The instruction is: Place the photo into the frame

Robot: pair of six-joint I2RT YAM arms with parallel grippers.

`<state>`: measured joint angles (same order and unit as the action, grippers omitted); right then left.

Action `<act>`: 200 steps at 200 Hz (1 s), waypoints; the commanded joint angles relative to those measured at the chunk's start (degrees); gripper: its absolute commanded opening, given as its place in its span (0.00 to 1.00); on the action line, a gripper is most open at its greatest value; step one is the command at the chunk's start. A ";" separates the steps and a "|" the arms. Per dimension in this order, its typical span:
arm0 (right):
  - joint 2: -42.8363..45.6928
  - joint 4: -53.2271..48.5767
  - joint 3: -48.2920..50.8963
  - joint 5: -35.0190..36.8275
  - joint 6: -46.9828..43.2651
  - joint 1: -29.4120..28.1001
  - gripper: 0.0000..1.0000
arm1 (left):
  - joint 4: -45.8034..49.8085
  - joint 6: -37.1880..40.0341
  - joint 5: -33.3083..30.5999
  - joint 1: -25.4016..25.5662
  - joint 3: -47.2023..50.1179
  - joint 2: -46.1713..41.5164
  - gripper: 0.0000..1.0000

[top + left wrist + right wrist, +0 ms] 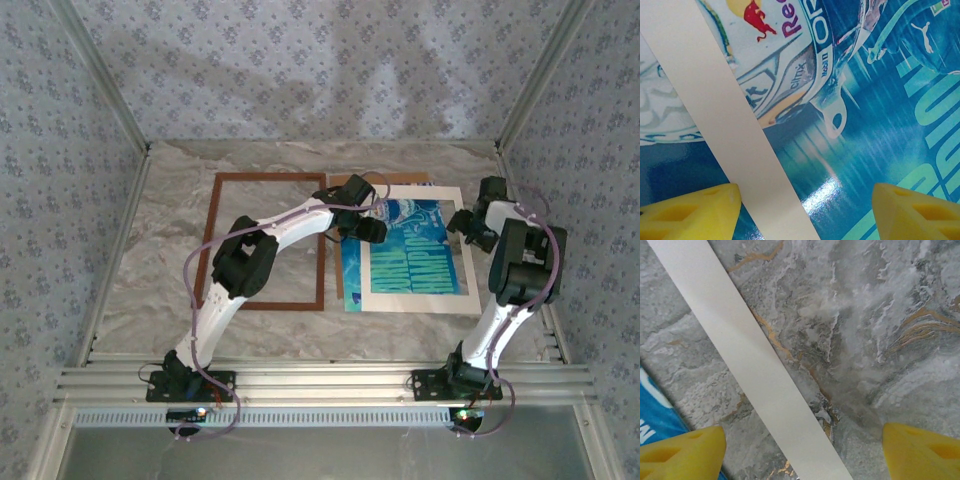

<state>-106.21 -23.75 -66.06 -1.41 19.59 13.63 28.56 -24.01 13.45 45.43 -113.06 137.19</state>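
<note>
Yellow fingertips of my left gripper stand wide apart at the bottom of the left wrist view, nothing between them, hanging low over the photo; whether they touch it I cannot tell. A strip of the white mat runs slantwise across the print here, with blue on both sides of it, so the mat lies on top and askew. That is my first worry: if I close now, I judge I may pinch mat and photo together, or push the mat and drag the print with it. The print looks glossy and lies flat on the desk, so the tips could also skid over it, or buckle and crease it, instead of getting under an edge. My right gripper is just as wide and holds nothing; it hovers over the mat's outer strip and bare marble, with a corner of the photo at the lower left. Any pull there would move the mat, not the print, and might shift both. From above, the photo sits under the mat to the right of centre, while the frame lies flat to the left, just beside it. My left arm reaches across that frame, so a low or careless sweep back could knock it out of square before the photo arrives.
</note>
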 commanded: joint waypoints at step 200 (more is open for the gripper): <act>7.15 5.92 10.26 -20.21 3.78 -0.43 0.73 | 9.95 5.82 -14.94 1.05 -6.72 5.95 0.29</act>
<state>-99.72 -16.27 -56.38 -18.52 22.90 13.58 33.93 -19.42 1.72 46.11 -119.26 140.59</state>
